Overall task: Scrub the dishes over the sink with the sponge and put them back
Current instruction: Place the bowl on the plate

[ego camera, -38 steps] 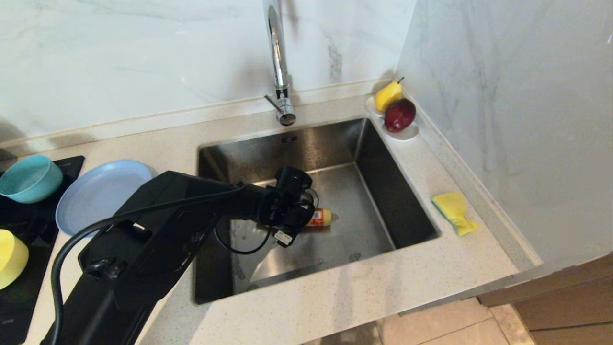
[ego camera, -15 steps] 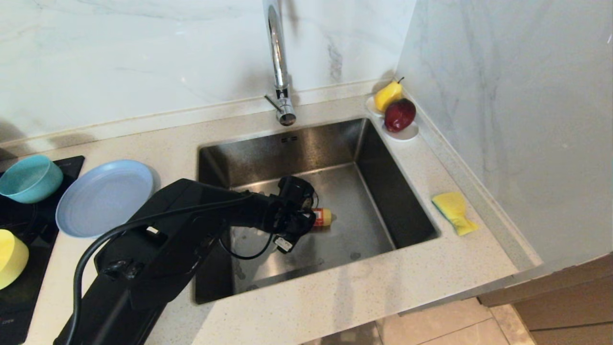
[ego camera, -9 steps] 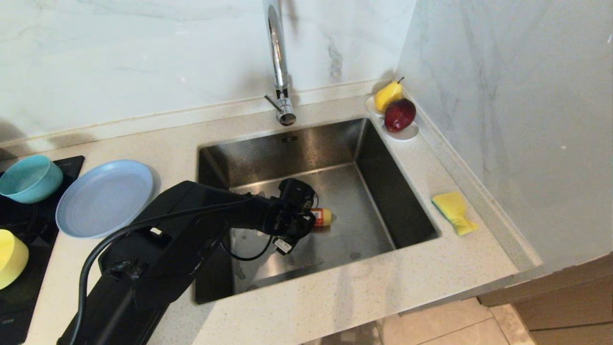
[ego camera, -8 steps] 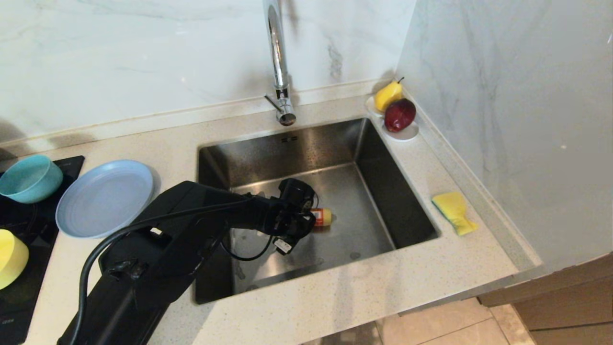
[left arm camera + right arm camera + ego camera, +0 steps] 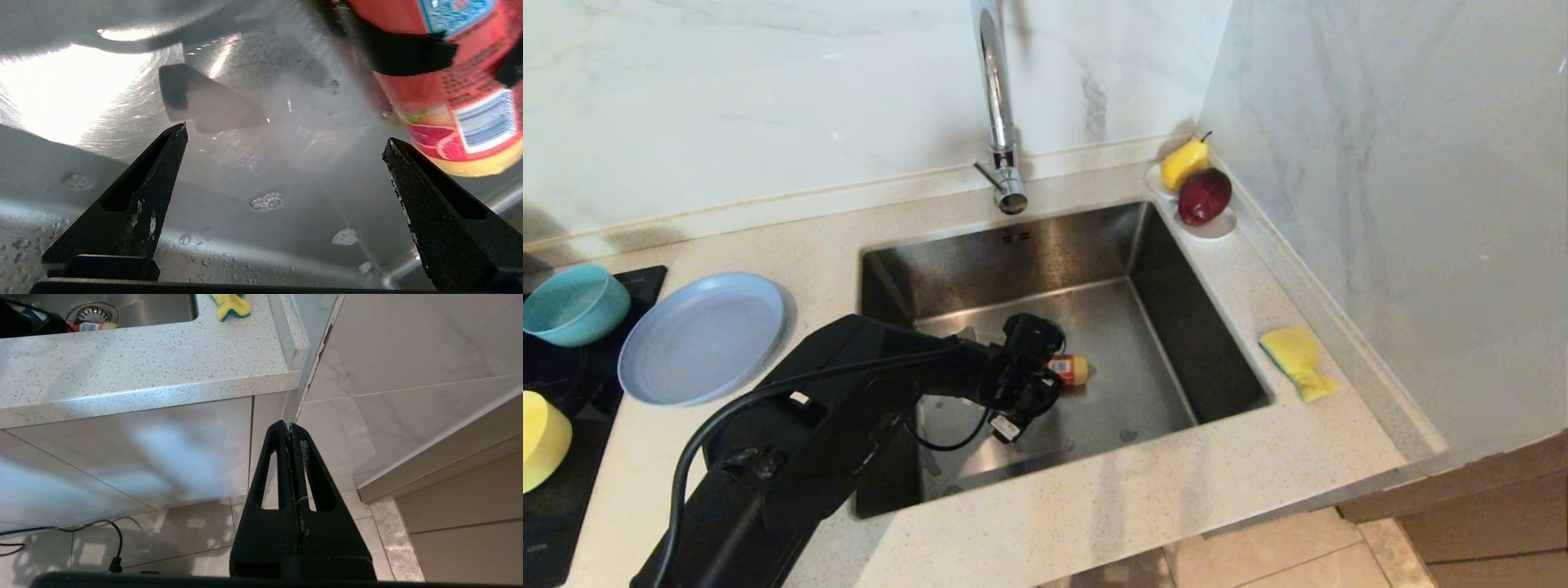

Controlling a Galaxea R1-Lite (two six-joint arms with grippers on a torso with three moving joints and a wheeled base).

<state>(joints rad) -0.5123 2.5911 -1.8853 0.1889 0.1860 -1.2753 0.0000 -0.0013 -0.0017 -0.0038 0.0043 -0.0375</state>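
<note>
My left gripper hangs low inside the sink, open wide, with only the wet steel floor between its fingers. A yellow-capped orange detergent bottle lies on the sink floor just past one fingertip, outside the jaws. The yellow sponge lies on the counter right of the sink. On the left stand the grey-blue plate, the teal bowl and the yellow bowl. My right gripper is shut and parked out past the counter's front edge.
The tall chrome faucet stands behind the sink. A small white dish with a pear and a red fruit sits in the back right corner. A marble wall closes off the right side. The round drain lies beside the bottle.
My left arm has sunk lower into the sink and drawn slightly nearer, its gripper still open. The bottle, sponge and dishes have not moved.
</note>
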